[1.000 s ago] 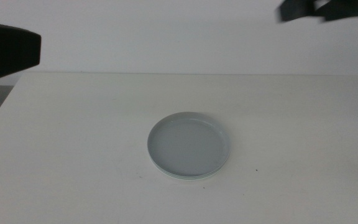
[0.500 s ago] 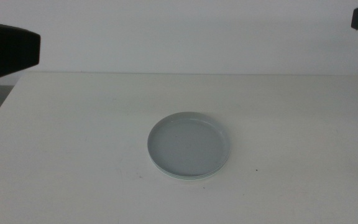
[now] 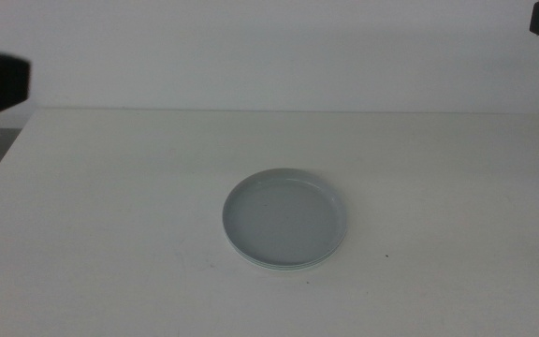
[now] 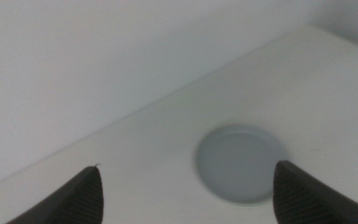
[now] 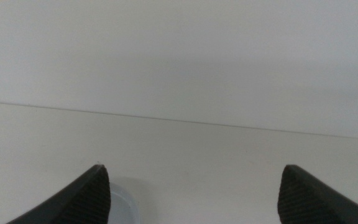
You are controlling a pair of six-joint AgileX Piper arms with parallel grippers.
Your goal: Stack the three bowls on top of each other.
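The three bowls sit as one stack point(image 3: 284, 219) near the middle of the white desk point(image 3: 110, 206). The grey bowl point(image 3: 283, 215) lies on top, and only thin pale rims of the lower ones peek out along the stack's near edge, so the mint green and white bowls cannot be told apart from here. By the look of it the stacking is done.

The left gripper point(image 4: 185, 186) hangs high over the desk's left side with its fingers spread wide and nothing between them; in its wrist view the stack shows well below and apart from them. The right gripper point(image 5: 194, 186) is up at the far right, fingers likewise wide apart and empty, with just a sliver of the stack's rim visible beside one finger.

The risk left is small. A low sweep by either arm on the way to rest could clip the rim and slide the light plastic bowls apart or shove the stack toward an edge. The lower rims show slightly off-centre, so a nudge might unseat the top bowl.
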